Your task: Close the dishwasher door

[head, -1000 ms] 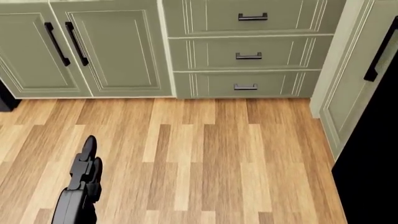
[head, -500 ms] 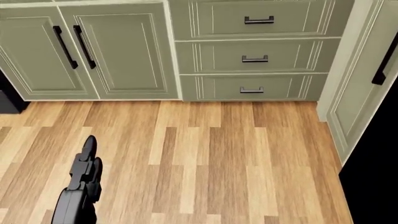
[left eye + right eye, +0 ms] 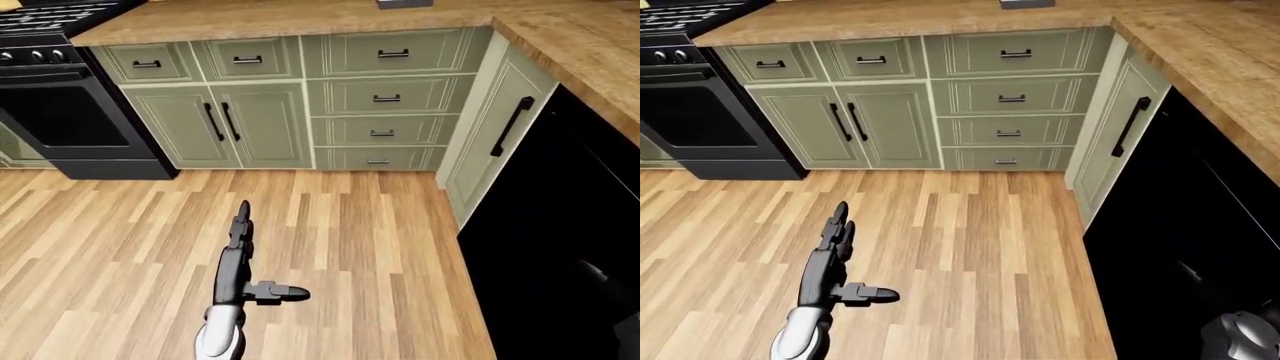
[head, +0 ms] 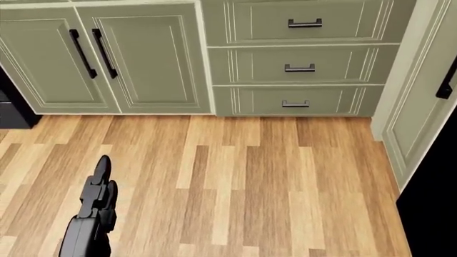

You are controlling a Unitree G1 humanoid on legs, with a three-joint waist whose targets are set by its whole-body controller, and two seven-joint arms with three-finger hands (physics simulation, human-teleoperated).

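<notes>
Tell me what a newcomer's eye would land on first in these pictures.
The robot's left hand stands out first, dark, with fingers stretched open over the wooden floor in the lower left of the left-eye view. Next comes the big black dishwasher filling the right side under the wooden countertop. The black oven sits at upper left beside the green cabinets.

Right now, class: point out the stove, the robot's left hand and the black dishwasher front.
Stove [image 3: 60, 112], left-eye view, on its oven door.
Left hand [image 3: 240, 247], left-eye view, on the palm.
Dishwasher front [image 3: 1170, 247], right-eye view, on the black panel.
</notes>
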